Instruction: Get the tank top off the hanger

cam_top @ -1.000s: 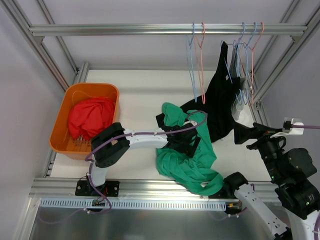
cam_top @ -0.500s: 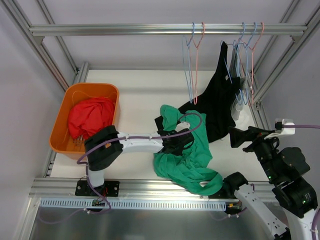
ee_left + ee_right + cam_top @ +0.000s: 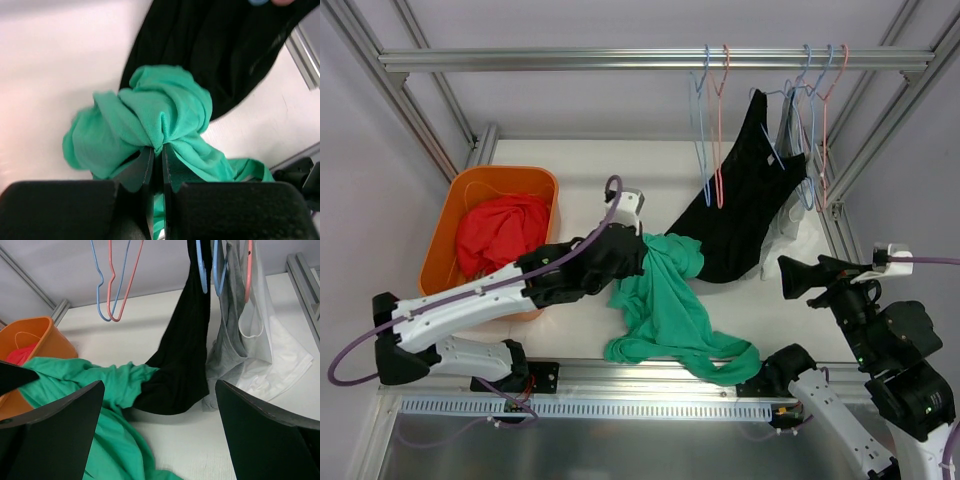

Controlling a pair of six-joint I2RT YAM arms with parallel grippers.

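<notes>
Currently: left jaws were pressed together, pinching a bunched fold of the green tank top [image 3: 160,110]. The garment was off any hanger, and the rest of it trailed across the white desk [image 3: 590,180] to the near edge. Its gathered end lay against the hem of a black garment [image 3: 740,200] hung from the rail [image 3: 570,60], beside two bare hangers [image 3: 114,315]. Grey top [image 3: 231,340] and white top [image 3: 272,357] hung further right. Right jaws were spread wide, holding nothing. Orange bin [image 3: 438,255] with red cloth [image 3: 502,235] stood at left.
</notes>
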